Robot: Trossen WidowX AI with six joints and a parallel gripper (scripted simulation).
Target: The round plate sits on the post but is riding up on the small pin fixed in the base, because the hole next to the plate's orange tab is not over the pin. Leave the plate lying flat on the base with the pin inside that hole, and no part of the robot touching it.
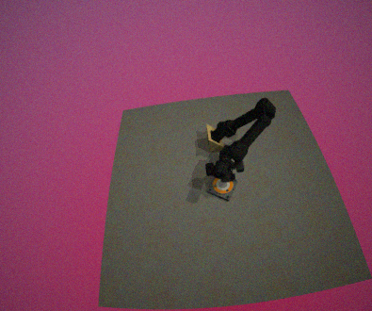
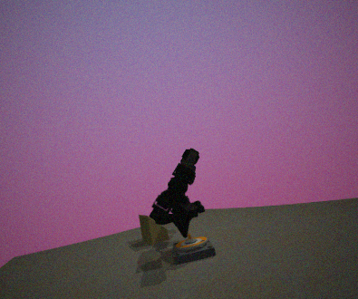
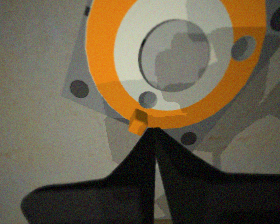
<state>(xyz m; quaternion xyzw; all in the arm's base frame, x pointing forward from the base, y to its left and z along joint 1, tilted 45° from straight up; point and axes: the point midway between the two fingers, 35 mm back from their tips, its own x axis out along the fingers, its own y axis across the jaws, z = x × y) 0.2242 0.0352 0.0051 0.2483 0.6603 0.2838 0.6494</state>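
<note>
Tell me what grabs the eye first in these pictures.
The bright orange ring of the round plate on its grey base fills the upper part of the wrist view. Below it the black tool, shut and holding nothing, points its tip right beside the small orange tab at the plate's near edge.

Dim olive-grey floor slab (image 1: 261, 245) against a magenta-to-violet backdrop (image 2: 179, 68)

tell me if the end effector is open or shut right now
Shut, holding nothing. In the wrist view the two fingers meet in one point, the end effector right beside the plate's orange tab.
</note>
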